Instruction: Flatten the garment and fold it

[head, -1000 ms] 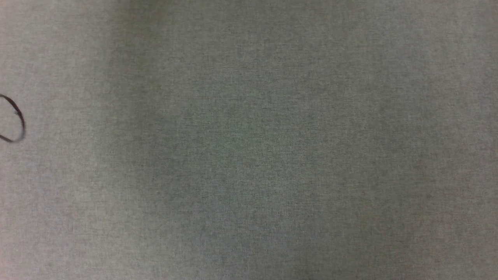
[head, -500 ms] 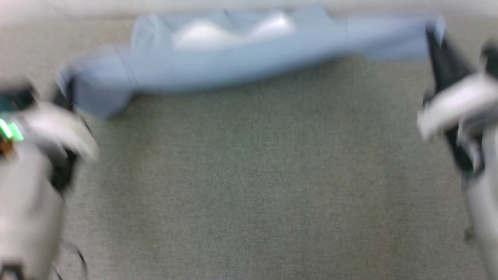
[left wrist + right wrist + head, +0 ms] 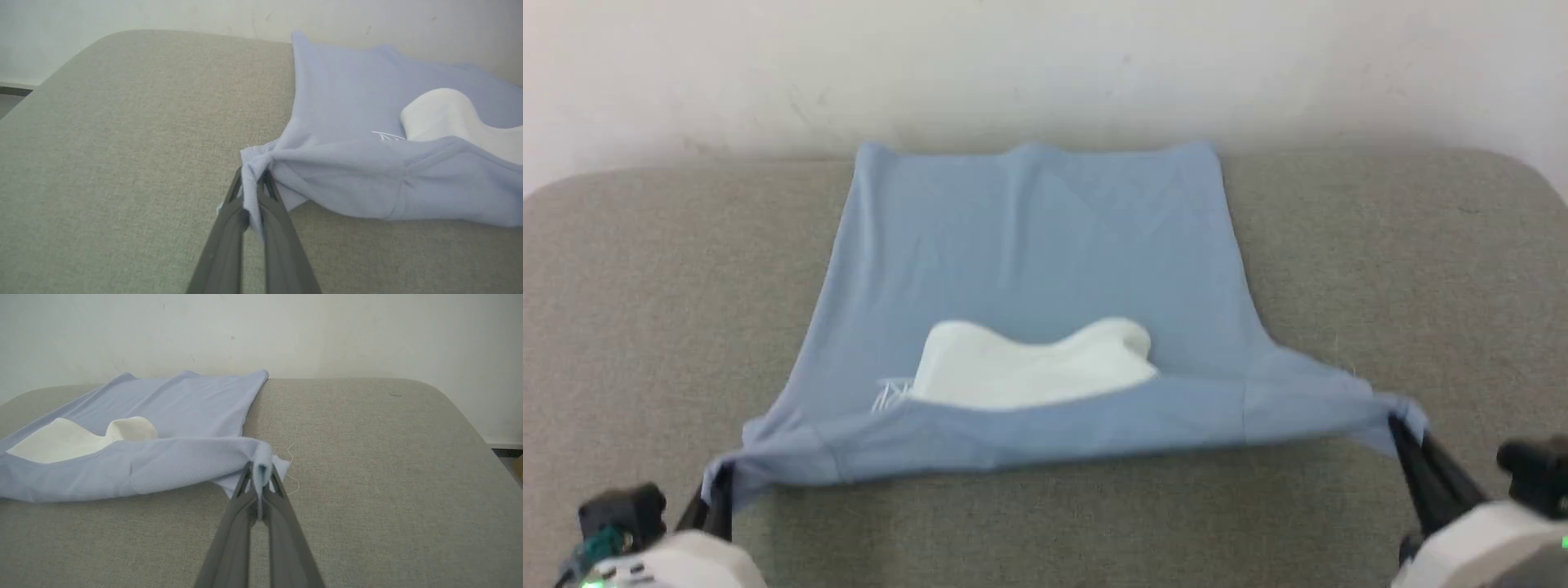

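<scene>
Both jaws are clamped on the shirt's [image 3: 1045, 245] sleeve tips, pulling it taut between them to flatten it on the desk [image 3: 645, 269].

Right gripper [image 3: 260, 472]: two dark fingers rising from bottom centre, pinched together on bunched sleeve end of light blue shirt [image 3: 184, 408]. Shirt spread leftward over grey fabric-covered tabletop [image 3: 367, 465], gripped edge lifted slightly. White collar band [image 3: 73, 443] at left, inside neckline. Loose white thread [image 3: 292, 475] just beside fingertips. Pale wall [image 3: 327, 330] behind.
</scene>
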### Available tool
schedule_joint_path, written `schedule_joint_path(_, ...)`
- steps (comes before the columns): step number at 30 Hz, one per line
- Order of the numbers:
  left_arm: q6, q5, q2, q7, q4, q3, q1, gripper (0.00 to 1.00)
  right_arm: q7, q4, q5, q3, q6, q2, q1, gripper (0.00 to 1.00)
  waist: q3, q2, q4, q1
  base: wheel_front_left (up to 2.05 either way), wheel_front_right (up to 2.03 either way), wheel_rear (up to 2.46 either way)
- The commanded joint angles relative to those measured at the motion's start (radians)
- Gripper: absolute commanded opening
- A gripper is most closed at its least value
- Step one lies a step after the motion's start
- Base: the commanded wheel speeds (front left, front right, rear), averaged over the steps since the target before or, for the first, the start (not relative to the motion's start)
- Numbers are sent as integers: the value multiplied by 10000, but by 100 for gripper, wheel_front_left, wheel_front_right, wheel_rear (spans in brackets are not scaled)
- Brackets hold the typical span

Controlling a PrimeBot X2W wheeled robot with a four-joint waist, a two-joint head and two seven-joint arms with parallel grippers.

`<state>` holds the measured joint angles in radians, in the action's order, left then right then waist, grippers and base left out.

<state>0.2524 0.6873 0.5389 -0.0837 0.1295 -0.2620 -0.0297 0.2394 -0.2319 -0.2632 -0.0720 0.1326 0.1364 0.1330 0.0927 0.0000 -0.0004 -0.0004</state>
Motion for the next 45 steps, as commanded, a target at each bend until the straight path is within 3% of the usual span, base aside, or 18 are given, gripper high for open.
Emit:
schedule_joint_path(1,517,29,212,334,-699,114,-791,0,283,-282,49,-127,-19,-159,761,0,-281,0,27,4,0,0,0)
schedule_joint_path(6,1402,233,345,985,-2139,219,-2459,0,1017,-424,-120,-179,-19,-515,2285,0,-389,0,86,4,0,0,0)
schedule_joint_path(15,1919,499,359,1415,-3042,216,-3748,0,3261,-297,-835,208,-19,-836,3853,0,-410,0,220,4,0,0,0)
schedule_joint_path(16,1934,492,357,1384,-3086,232,-3755,0,3370,-404,-984,185,-19,-843,3862,11,-394,0,242,4,0,0,0)
schedule_joint_path(17,1941,489,327,1319,-3130,257,-3722,0,3385,-554,-1113,140,-19,-848,3821,73,-373,0,268,4,0,0,0)
schedule_joint_path(18,1938,485,294,1266,-3167,269,-3666,0,3333,-724,-1210,52,-19,-852,3744,100,-345,0,302,4,0,0,0)
schedule_joint_path(22,1882,381,210,1022,-3257,270,-3347,0,2859,-1352,-1902,-479,-19,-858,3231,100,-227,0,473,4,0,0,0)
schedule_joint_path(26,1781,298,167,844,-3307,246,-3061,0,2541,-1613,-1624,-1059,-19,-859,2533,100,-9,0,662,4,0,0,0)
schedule_joint_path(29,1685,207,88,652,-3442,202,-2730,0,2213,-1152,-1278,-1608,-19,-858,1193,100,334,0,849,4,0,0,0)
schedule_joint_path(39,1408,-224,-367,-82,-3848,-71,-1293,0,1080,4125,-706,-1396,-19,305,-5042,100,1863,0,1832,4,0,0,0)
schedule_joint_path(45,1074,-425,-659,-462,-3895,-390,-495,0,1416,7230,-565,-1180,-19,902,-8075,100,2672,0,2537,4,0,0,0)
